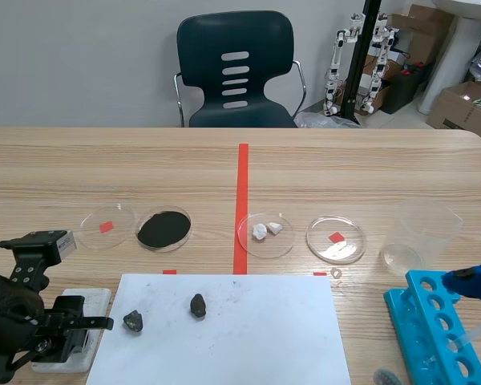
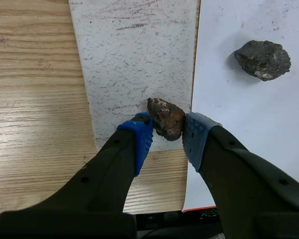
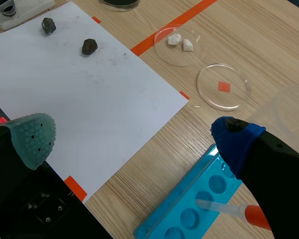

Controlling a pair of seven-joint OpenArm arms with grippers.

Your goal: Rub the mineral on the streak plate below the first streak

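Left gripper (image 2: pixel 167 137) clamped on the mineral (image 2: pixel 165 118) at the streak plate (image 2: pixel 134 59); right gripper (image 3: pixel 134 139) spread wide.

Scene view: the left arm sits at the near left of the table (image 1: pixel 369 172), over the white plate, which lies just left of the paper sheet (image 1: pixel 240 337). Two dark rocks (image 1: pixel 133 322) (image 1: pixel 197 305) lie on the sheet. Four petri dishes (image 1: pixel 163 229) stand in a row beyond it, with a clear beaker (image 1: pixel 421 233) at the right. Left wrist view: both blue pads press the brown mineral, which sits on the plate's corner beside the sheet's edge. A faint brownish streak (image 2: pixel 132 26) marks the plate's opposite end. Right wrist view: the fingers stand far apart with nothing between them, above the blue tube rack (image 3: pixel 189 209), where a pipette (image 3: pixel 234 211) lies.
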